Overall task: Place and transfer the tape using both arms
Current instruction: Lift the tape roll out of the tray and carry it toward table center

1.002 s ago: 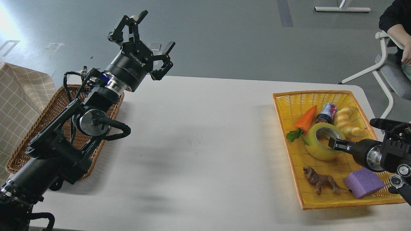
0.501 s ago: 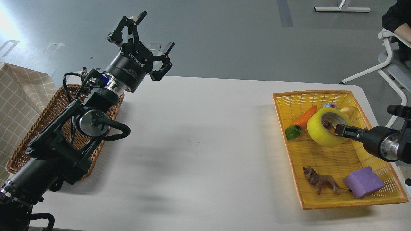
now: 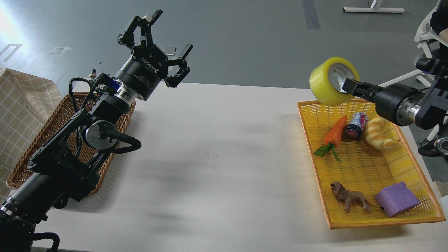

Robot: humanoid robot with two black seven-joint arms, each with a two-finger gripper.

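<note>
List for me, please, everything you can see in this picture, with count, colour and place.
tape: one, yellow, lifted above yellow basket's far edge
yellow basket: one, table's right
carrot: one, orange, in yellow basket
can: one, beside carrot
bread toy: one, yellowish, basket's far right
lion figure: one, brown, basket's near part
purple block: one, beside lion
wicker basket: one, brown, table's left
table: one, white
left gripper: open, raised, empty
right gripper: holding tape

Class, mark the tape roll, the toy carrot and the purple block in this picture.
tape roll (image 3: 323,84), head view, yellow outer band.
toy carrot (image 3: 335,132), head view, orange body.
purple block (image 3: 397,198), head view, top face.
</note>
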